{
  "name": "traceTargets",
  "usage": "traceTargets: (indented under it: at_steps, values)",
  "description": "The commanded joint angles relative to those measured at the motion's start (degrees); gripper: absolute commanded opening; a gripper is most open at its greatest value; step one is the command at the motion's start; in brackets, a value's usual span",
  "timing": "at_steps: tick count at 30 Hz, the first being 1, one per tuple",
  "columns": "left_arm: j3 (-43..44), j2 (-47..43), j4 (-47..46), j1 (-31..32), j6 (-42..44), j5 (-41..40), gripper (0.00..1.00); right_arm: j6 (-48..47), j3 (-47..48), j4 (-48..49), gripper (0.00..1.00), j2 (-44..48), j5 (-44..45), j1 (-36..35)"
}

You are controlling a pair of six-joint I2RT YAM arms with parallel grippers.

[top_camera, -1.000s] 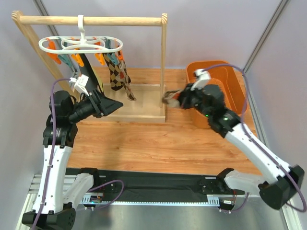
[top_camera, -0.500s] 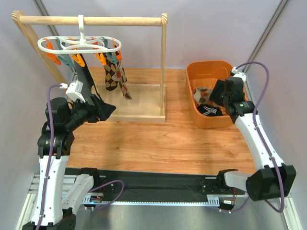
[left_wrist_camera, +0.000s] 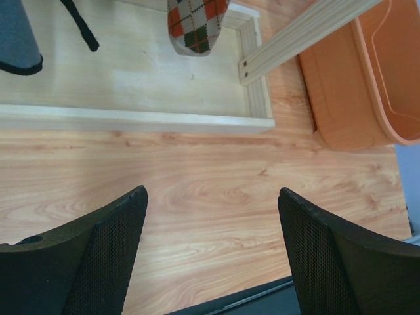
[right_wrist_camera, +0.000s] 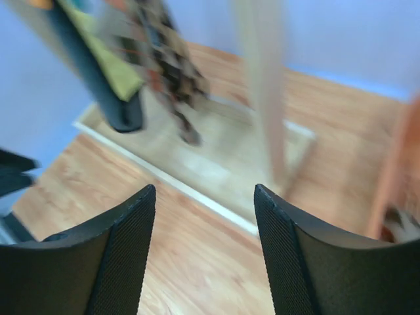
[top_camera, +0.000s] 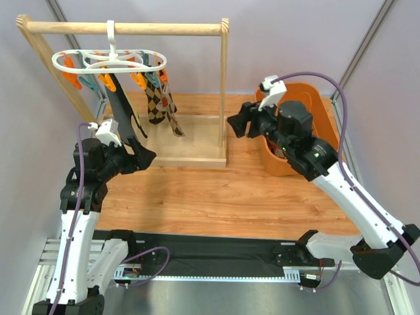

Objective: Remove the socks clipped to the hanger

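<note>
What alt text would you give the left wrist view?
Open, empty black jaws of the left gripper frame a wood-grain tabletop. Beyond are the pale wooden rack base, the toe of a hanging argyle sock and an orange plastic bin.

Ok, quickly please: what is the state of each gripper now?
Left gripper: open, holding nothing.
Right gripper: open, holding nothing.

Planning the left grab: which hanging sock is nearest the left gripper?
The plain black sock, left of the argyle socks; the left gripper is by its lower end.
</note>
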State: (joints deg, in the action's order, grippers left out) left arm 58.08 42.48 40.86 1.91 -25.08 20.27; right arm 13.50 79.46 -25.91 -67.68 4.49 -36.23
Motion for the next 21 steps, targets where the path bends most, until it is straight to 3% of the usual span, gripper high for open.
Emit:
traceTargets:
  at_steps: [1,7,12,21]
  values:
    - [-0.5,-1.7,-2.5,0.1,1.4,-1.7,0.87,-6.2,4.9,11.0,0.62,-5.9,-7.1,-5.8]
    - [-1.5,-3.2,-2.1,0.1,0.3,-0.6,0.87,-13.1,16.6,15.5,0.67,-19.4,0.2,-12.9]
    - [-1.1,-3.9,-1.4,0.1,-0.1,0.1,0.86,-16.7,25.2,18.1,0.71,-32.3,6.0,-14.8]
    - [-1.0,-4.0,-0.7,0.1,-0.1,1.0,0.85,-18.2,34.1,23.1,0.64,-44.5,12.4,-15.2]
